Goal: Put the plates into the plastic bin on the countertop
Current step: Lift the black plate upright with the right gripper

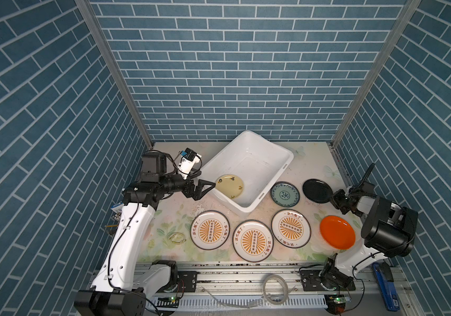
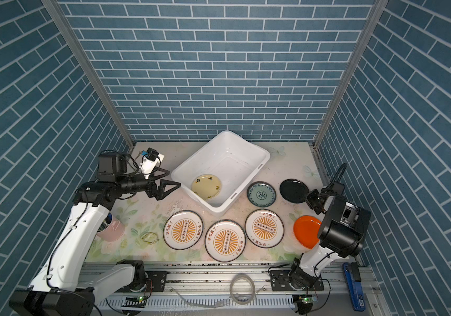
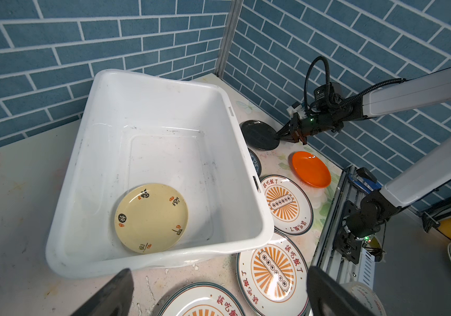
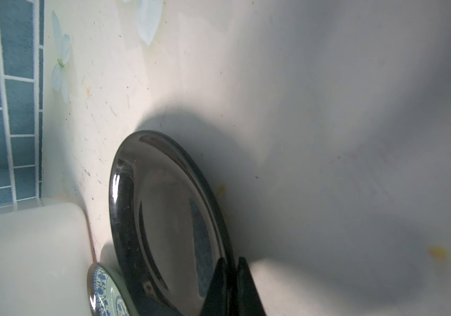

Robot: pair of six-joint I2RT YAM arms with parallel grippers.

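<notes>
The white plastic bin [image 1: 271, 145] stands askew at the back of the floral countertop [image 1: 314, 164], and a pale yellow plate [image 1: 230, 187] lies flat inside it. In front lie three sunburst plates [image 1: 210, 230] [image 1: 253, 240] [image 1: 290, 228]. To the bin's right are a teal-patterned plate [image 1: 284, 194], a black plate [image 1: 316, 190] and an orange plate [image 1: 337, 235]. My right gripper [image 4: 231, 270] is shut on the black plate's [image 4: 164, 213] near rim; I cannot tell whether the plate is raised. My left gripper [image 1: 208, 179] hangs open and empty at the bin's left corner.
A yellow-green band loop [image 1: 176, 237] lies left of the sunburst plates, and a pink cup [image 2: 111, 229] stands under my left arm. A coil of clear tubing [image 1: 273, 290] and a blue tool [image 1: 385, 284] lie on the front rail. Blue brick walls close in on three sides.
</notes>
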